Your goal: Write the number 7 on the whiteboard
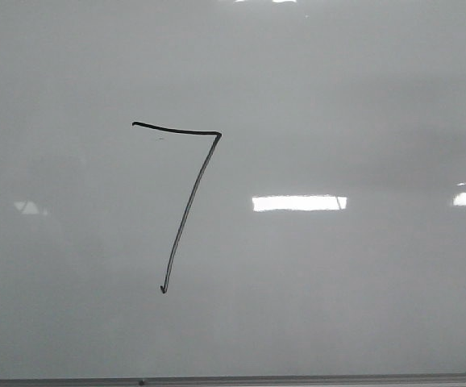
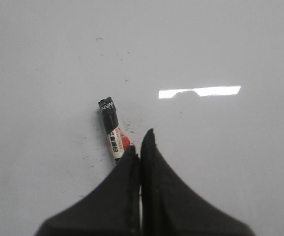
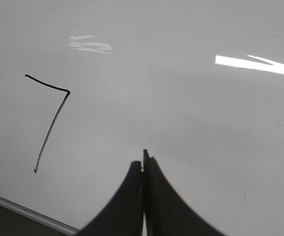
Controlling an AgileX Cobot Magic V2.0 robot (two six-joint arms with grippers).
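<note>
The number 7 stands drawn in black left of center on the whiteboard. The left gripper has its fingers pressed together, a marker lying on the board just beside them. The right gripper is also closed, holding nothing.

Dim, glare patches on whiteboard

Whiteboard surface is flat and open all round the number 7; nothing stands on it in the front view. Only loose item: a marker lying on the board just beside the left gripper tips. Right gripper sits beside the 7, apart from it, bare board between.
</note>
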